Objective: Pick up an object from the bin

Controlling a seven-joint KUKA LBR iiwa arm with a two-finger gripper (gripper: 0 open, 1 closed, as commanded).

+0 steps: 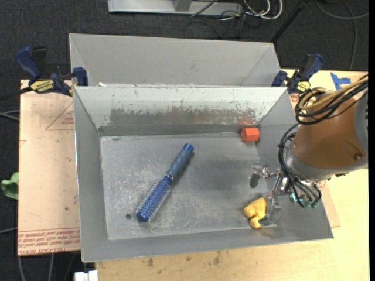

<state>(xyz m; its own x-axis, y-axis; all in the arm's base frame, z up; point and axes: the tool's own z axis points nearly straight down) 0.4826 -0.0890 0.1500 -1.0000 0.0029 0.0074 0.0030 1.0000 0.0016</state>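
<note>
I note one small yellow lump, rounded and uneven in outline, with a darker patch on its lower side; I cannot tell what kind of thing it is. It lies on the bin floor just beside the pincer, on the side toward the view's left, by the finger nearer the front wall. The pincer stands spread, its two metal fingers apart, one toward the back of the bin and one toward the front, with nothing between them. The lump looks to be touching the front finger or very nearly so; I cannot tell which. The arm comes in over the rim behind the pincer, its orange-brown cover bulking above the bin's wall, with cables looped over its top and wiring hanging at the wrist. The pincer points down toward the floor. A blue brush lies aslant on the floor well apart from the pincer, toward the view's left. An orange block sits against the back wall, beyond the pincer's rear finger and apart from it.
</note>
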